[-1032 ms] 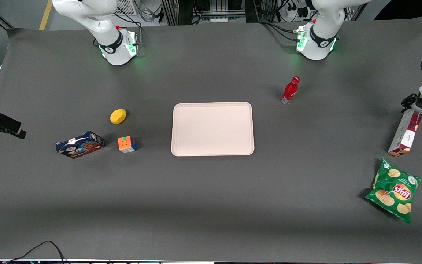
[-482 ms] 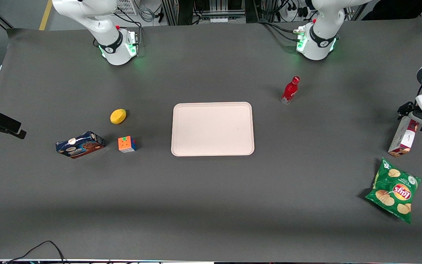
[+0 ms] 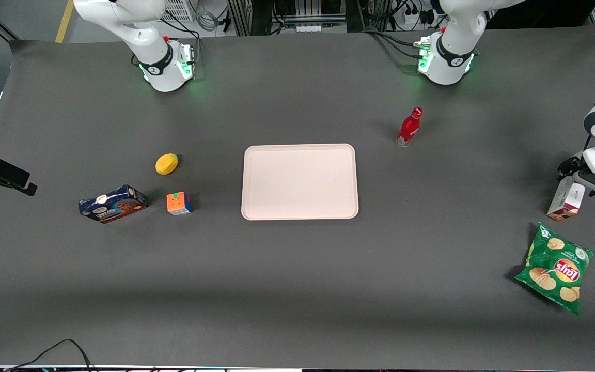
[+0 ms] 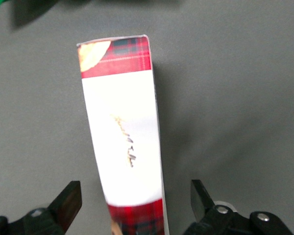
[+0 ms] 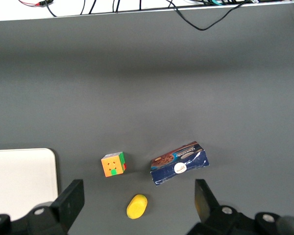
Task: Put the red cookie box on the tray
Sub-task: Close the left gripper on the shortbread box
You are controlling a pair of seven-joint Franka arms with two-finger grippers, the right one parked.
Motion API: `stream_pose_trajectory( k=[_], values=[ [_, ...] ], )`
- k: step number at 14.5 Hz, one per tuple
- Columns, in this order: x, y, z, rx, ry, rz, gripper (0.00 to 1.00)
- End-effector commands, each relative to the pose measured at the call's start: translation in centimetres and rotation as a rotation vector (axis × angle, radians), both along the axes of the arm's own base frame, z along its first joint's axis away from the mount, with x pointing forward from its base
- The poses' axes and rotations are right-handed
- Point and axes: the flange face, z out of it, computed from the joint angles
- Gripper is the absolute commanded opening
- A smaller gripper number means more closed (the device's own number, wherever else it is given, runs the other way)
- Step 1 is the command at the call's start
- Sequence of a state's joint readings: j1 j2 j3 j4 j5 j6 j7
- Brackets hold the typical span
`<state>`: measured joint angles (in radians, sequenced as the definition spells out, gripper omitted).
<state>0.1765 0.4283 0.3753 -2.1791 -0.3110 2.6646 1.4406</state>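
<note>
The red cookie box [image 3: 565, 200] lies on the table at the working arm's end, partly hidden under my gripper [image 3: 594, 178]. In the left wrist view the box [image 4: 123, 137] shows its white panel and red plaid ends. My gripper [image 4: 135, 200] is open, with one finger on each side of the box and a gap between each finger and the box. The tray [image 3: 299, 181], pale pinkish-cream with nothing on it, lies at the table's middle, well away toward the parked arm's end from the box.
A green chip bag [image 3: 554, 267] lies nearer the front camera than the box. A small red bottle [image 3: 409, 127] stands between tray and working arm's base. A yellow lemon [image 3: 166, 164], a colour cube [image 3: 179, 203] and a dark-blue cookie box [image 3: 113, 203] lie toward the parked arm's end.
My gripper has come down over the red cookie box, covering more of it in the front view. The box and the other things have not moved.
</note>
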Motion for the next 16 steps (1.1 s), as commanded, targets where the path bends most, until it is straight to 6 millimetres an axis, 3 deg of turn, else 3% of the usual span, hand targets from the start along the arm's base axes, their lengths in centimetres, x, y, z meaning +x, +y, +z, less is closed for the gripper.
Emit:
stream_pose_trajectory(
  k=[1, 3, 6, 9, 13, 16],
  values=[
    [0.3, 0.5, -0.5, -0.010, -0.015, 0.012, 0.63],
    [0.3, 0.4, -0.7, -0.020, -0.020, 0.026, 0.27],
    [0.7, 0.1, -0.4, -0.021, -0.025, 0.019, 0.00],
    [2.6, 0.3, 2.7, 0.000, -0.081, 0.003, 0.00],
    [4.1, 1.1, 11.3, 0.005, -0.196, -0.007, 0.00],
    [4.1, 3.3, 18.7, -0.036, -0.171, -0.031, 0.00]
  ],
)
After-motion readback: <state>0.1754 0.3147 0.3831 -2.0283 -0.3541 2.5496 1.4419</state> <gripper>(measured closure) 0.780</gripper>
